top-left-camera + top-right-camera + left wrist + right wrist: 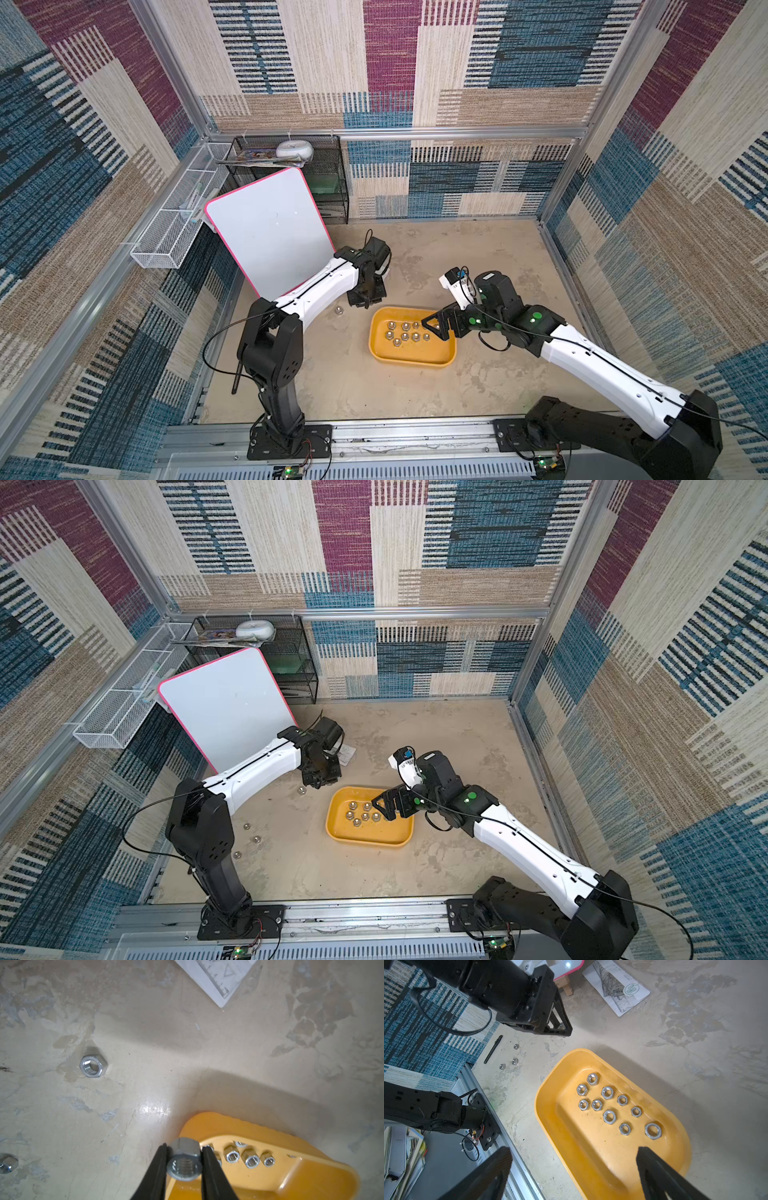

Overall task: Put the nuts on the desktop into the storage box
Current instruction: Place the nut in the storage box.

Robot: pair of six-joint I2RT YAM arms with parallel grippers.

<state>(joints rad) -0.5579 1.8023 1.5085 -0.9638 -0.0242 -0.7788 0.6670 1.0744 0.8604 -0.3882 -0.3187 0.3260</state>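
A shiny silver hex nut [184, 1162], threaded through its round centre hole, is pinched between the two tapered black fingers of the left gripper [184, 1147], which is closed narrowly on the nut's flat sides. The nut is held above the desk [145, 1043], a sandy-beige surface with mottled, concrete-like stains, close by a rounded corner of the storage box [270, 1126]. The box is a shallow mustard-yellow plastic tray with low, smooth walls. In the right wrist view, ten nuts [607, 1092] are seen lying flat on its glossy floor. The right gripper [574, 1152] is spread wide above the box, with nothing between its textured black fingers. More nuts are scattered on the desk. One loose nut [93, 1066] is seen near the left gripper, and three more nuts [514, 1061] are grouped beside a slim black pen [493, 1049].
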